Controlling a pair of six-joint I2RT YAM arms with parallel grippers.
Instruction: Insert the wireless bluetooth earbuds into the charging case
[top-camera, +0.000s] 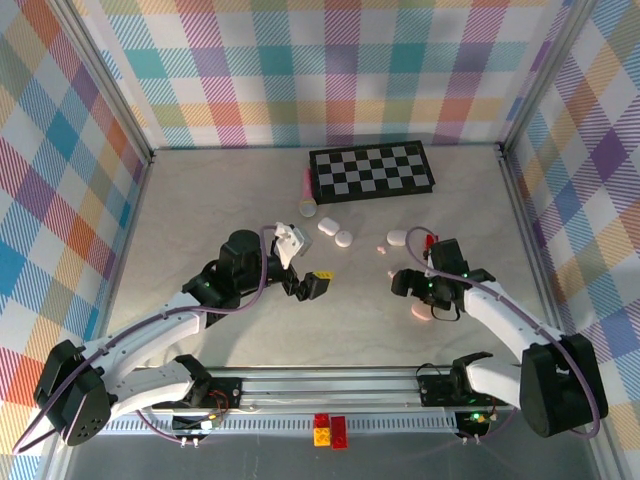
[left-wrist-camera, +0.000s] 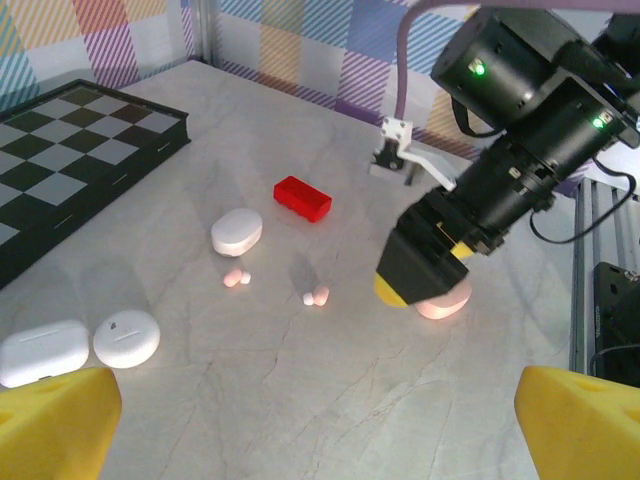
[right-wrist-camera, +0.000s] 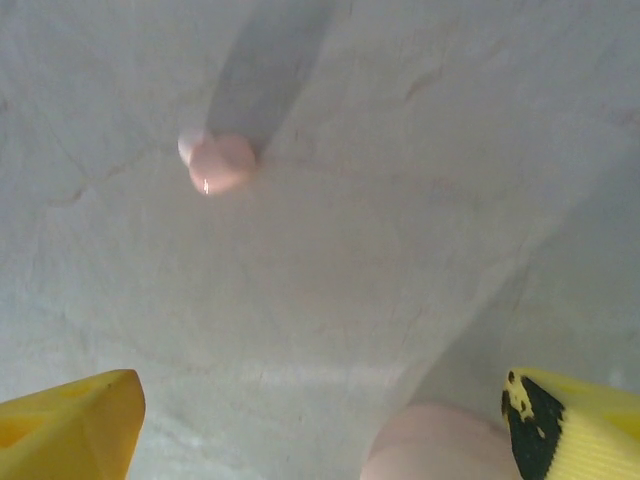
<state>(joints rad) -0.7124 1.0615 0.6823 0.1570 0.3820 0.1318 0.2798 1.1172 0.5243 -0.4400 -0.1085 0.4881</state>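
Both claws released: left claw fingers spread wide above the counter, right claw spread low over it, with the pink case on the counter just beside its black-marked finger. Pink earbuds lie loose on the counter in two small clusters. One is near the right claw, the other just beside a white case.
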